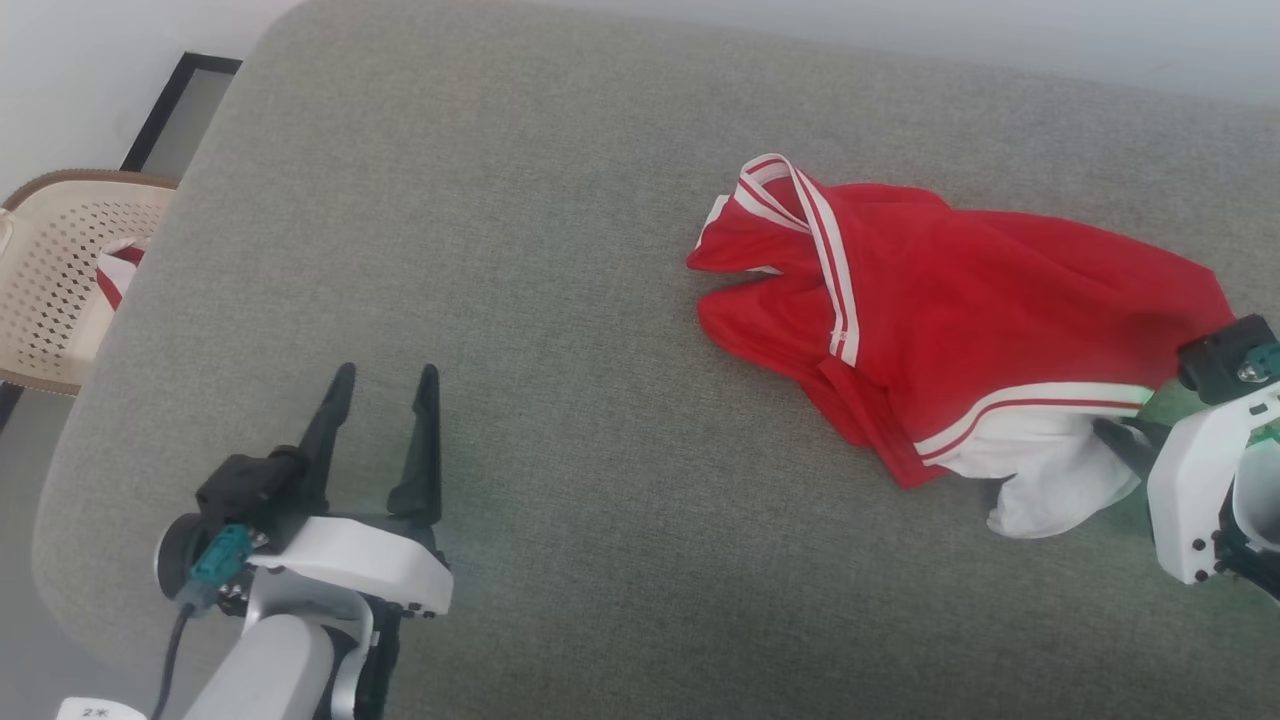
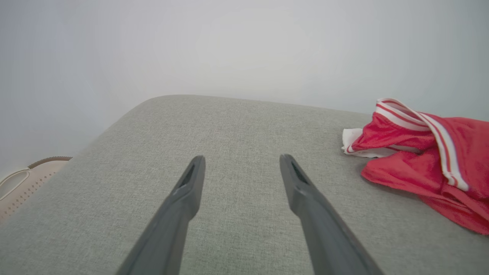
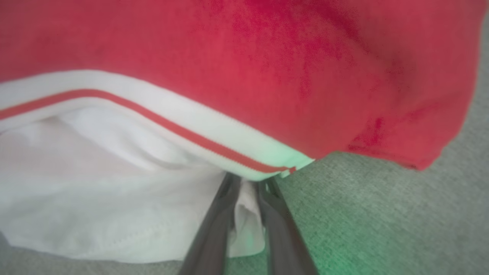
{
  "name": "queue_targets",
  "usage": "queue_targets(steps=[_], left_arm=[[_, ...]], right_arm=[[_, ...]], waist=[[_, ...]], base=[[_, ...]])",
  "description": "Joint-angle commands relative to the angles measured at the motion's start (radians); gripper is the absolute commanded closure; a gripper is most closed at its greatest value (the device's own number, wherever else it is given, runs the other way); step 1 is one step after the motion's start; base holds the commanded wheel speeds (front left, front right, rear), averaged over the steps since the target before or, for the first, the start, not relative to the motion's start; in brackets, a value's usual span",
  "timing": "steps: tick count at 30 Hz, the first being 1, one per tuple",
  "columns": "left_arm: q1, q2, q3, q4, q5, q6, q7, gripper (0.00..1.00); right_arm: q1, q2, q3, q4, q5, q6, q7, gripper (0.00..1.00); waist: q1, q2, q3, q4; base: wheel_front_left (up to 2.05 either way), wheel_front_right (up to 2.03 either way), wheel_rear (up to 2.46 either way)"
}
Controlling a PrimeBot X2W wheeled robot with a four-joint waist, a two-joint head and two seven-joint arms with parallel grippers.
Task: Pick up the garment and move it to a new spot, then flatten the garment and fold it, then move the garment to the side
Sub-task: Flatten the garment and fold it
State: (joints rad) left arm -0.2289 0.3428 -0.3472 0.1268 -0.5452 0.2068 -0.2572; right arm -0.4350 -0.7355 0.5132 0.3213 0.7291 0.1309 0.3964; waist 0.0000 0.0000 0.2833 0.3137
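On the cushion (image 1: 560, 250), garment (image 1: 960, 300) at right; basket (image 1: 60, 270) beyond left edge

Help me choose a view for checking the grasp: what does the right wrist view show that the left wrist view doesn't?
Right wrist: the right gripper pinching the garment by its white sleeve, under the striped band. Left wrist: the left gripper open over bare cushion, a basket at the left edge, and the collar end. Both: red garment on grey cushion.
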Motion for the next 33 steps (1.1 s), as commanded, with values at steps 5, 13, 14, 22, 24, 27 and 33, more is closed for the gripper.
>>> queue_targets(steps=[5, 13, 14, 22, 24, 27, 33], left_arm=[[0.006, 0.011, 0.017, -0.001, 0.004, 0.007, -0.006, 0.00], [0.010, 0.021, 0.023, -0.011, 0.001, 0.009, -0.006, 0.00], [0.009, 0.022, 0.022, -0.011, 0.001, 0.009, -0.006, 0.00], [-0.020, 0.018, 0.007, -0.005, 0.003, 0.002, -0.001, 0.00], [-0.026, 0.017, 0.003, -0.003, 0.005, 0.000, 0.001, 0.00], [-0.031, 0.015, -0.004, 0.000, 0.006, -0.003, 0.005, 0.00], [-0.045, 0.025, -0.010, 0.006, -0.001, -0.011, 0.016, 0.00]], right_arm=[[0.017, -0.017, -0.025, -0.023, 0.008, -0.001, 0.011, 1.00], [0.041, -0.119, -0.165, -0.083, 0.034, -0.001, 0.047, 1.00], [0.049, -0.129, -0.186, -0.082, 0.039, -0.001, 0.055, 1.00], [0.120, -0.160, -0.350, 0.035, 0.057, -0.001, 0.091, 1.00], [0.125, -0.146, -0.355, 0.067, 0.057, -0.001, 0.092, 1.00], [0.120, -0.123, -0.347, 0.123, 0.053, -0.001, 0.086, 1.00], [0.083, -0.059, -0.301, 0.211, 0.042, 0.000, 0.065, 0.38]], waist=[[0.0000, 0.0000, -0.014, -0.025], [0.0000, 0.0000, -0.028, -0.071], [0.0000, 0.0000, -0.028, -0.074], [0.0000, 0.0000, -0.014, -0.081], [0.0000, 0.0000, -0.010, -0.076], [0.0000, 0.0000, -0.004, -0.068], [0.0000, 0.0000, -0.014, -0.065]], base=[[0.00, 0.00, 0.00], [0.00, 0.00, 0.00], [0.00, 0.00, 0.00], [0.00, 0.00, 0.00], [0.00, 0.00, 0.00], [0.00, 0.00, 0.00], [0.00, 0.00, 0.00]])
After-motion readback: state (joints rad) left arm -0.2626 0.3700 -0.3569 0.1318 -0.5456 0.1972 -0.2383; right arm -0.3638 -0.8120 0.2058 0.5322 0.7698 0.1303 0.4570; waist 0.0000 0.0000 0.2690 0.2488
